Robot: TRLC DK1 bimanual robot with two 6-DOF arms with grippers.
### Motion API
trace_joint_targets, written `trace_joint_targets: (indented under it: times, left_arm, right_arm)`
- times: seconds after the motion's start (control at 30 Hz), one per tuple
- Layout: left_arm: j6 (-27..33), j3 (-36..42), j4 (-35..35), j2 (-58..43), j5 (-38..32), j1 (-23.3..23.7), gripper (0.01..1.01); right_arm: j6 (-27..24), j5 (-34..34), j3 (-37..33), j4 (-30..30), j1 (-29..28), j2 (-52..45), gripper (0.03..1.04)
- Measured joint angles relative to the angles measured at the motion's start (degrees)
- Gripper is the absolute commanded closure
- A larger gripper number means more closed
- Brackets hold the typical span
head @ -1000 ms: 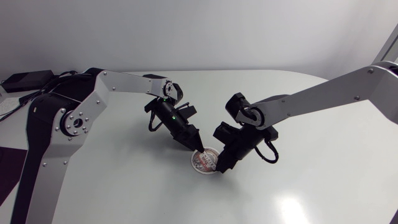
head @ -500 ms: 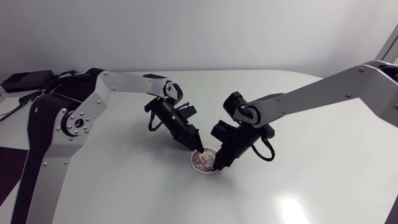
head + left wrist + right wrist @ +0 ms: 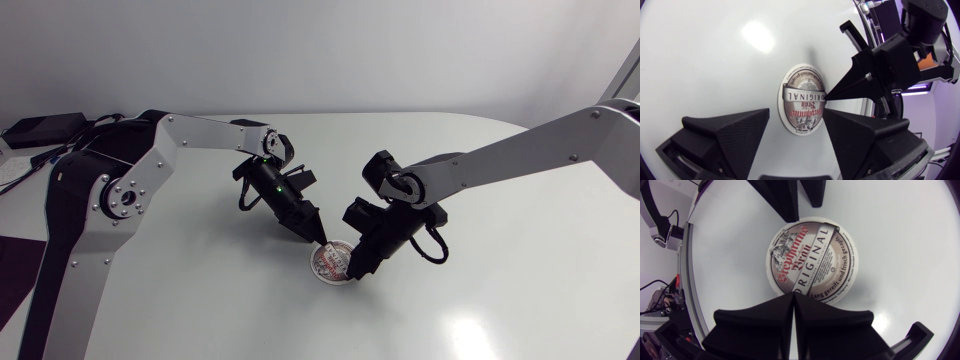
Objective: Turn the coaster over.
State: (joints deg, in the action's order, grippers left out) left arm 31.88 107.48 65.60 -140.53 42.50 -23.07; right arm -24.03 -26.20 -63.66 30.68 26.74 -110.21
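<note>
The round coaster (image 3: 329,262) lies printed side up on the white table, seen close in both wrist views (image 3: 802,97) (image 3: 812,262). My left gripper (image 3: 320,240) points down at the coaster's far edge. It is open, its two fingers (image 3: 735,127) standing apart over the near rim without clamping it. My right gripper (image 3: 352,272) is shut, with its joined tip (image 3: 792,296) resting on the coaster's rim on the opposite side. From the left wrist, that tip (image 3: 832,95) touches the coaster's edge. Across the coaster from the right wrist, the left gripper (image 3: 799,200) stands just past the rim.
The white table (image 3: 520,290) spreads out bare around the coaster. Both arms meet near the middle, the left arm (image 3: 200,135) coming from the left and the right arm (image 3: 500,160) from the right.
My right gripper shifted slightly left and then back at the coaster's rim. The left gripper stays where it was, but the coaster has shifted slightly right and toward me.
</note>
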Motion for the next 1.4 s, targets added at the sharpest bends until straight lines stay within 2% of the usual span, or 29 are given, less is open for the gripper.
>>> trace_joint_targets:
  times: [0.53, 0.97, 1.23, 1.4]
  left_arm:
    - [0.0, 0.0, 0.0, -0.1, 0.0, 0.0, 0.266]
    - [0.2, 0.0, 0.0, -0.1, 0.0, 0.0, 0.266]
    - [0.4, 0.0, 0.0, -0.1, 0.0, 0.0, 0.266]
    - [0.6, 0.1, 0.2, -0.2, 0.0, 0.0, 0.266]
  right_arm:
    - [0.0, 0.0, 1.4, 1.9, 0.0, 6.2, 1.02]
    - [0.0, 0.0, 7.0, 0.2, -0.1, 6.3, 1.02]
    - [0.0, -0.7, 5.9, -1.3, -0.1, 3.4, 1.02]
    - [0.0, -0.7, 2.7, -1.1, 0.0, 1.1, 1.02]
